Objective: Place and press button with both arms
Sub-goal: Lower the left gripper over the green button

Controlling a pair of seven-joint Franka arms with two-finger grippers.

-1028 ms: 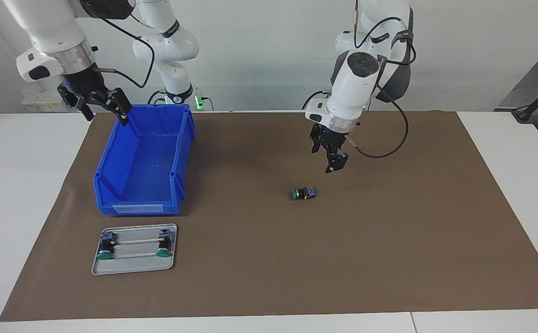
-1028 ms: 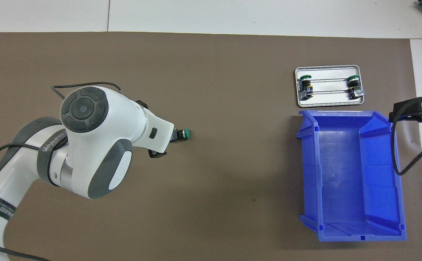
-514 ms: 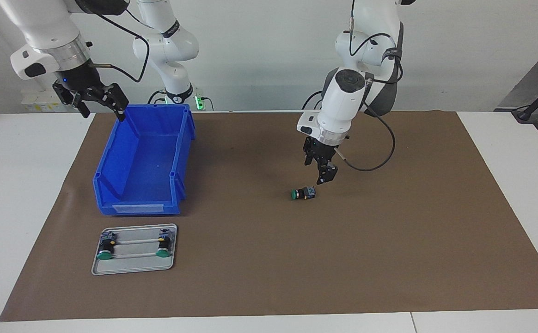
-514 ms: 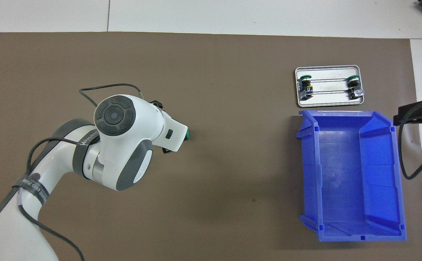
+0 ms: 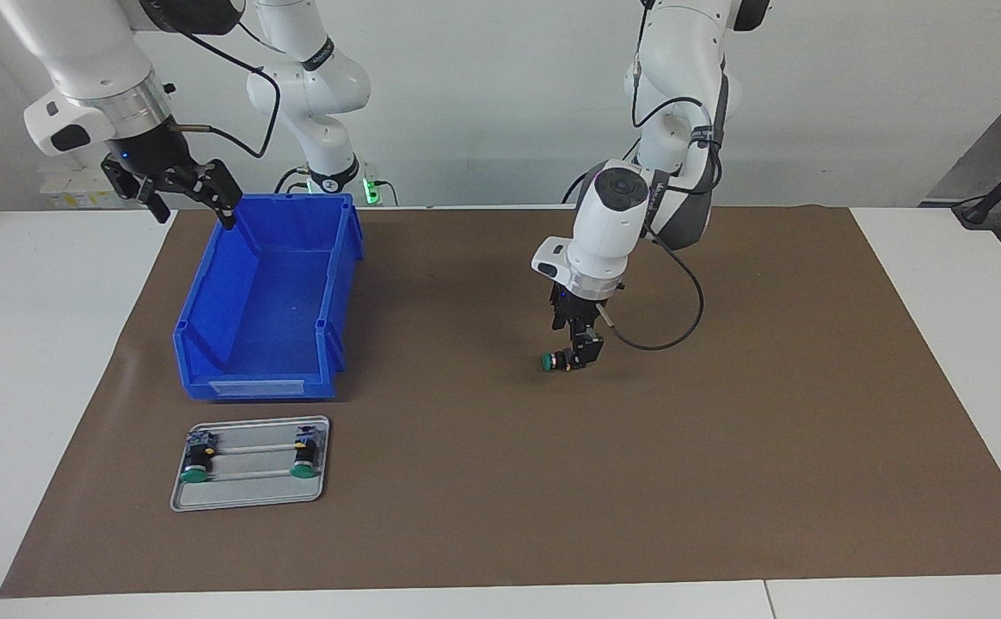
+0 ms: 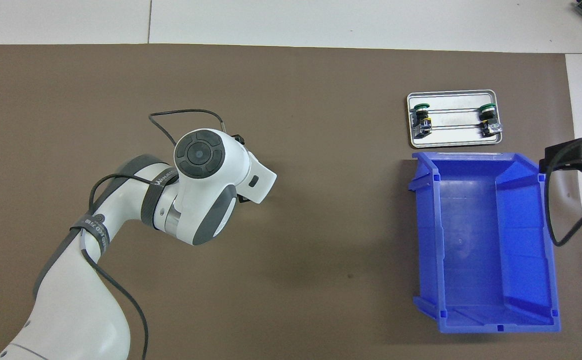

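Facing view: two arms.
Left gripper (image 5: 585,347): down at button (image 5: 557,361), mid-table; fingers wide, astride its rear block.
Right gripper (image 5: 181,191): spread wide, waiting over blue bin (image 5: 264,301) corner.

button (image 5: 557,361): green cap, black body, bluish-grey back
arms (image 5: 617,215): white, grey joint panels, silver wrist rings, black cables
left gripper (image 5: 580,342): black
right gripper (image 5: 175,185): black
bin (image 5: 270,301): plain bright blue
tray (image 5: 247,496): silver-grey, two green-capped buttons on it
mat (image 5: 724,447): plain brown
desk (image 5: 36,361): white
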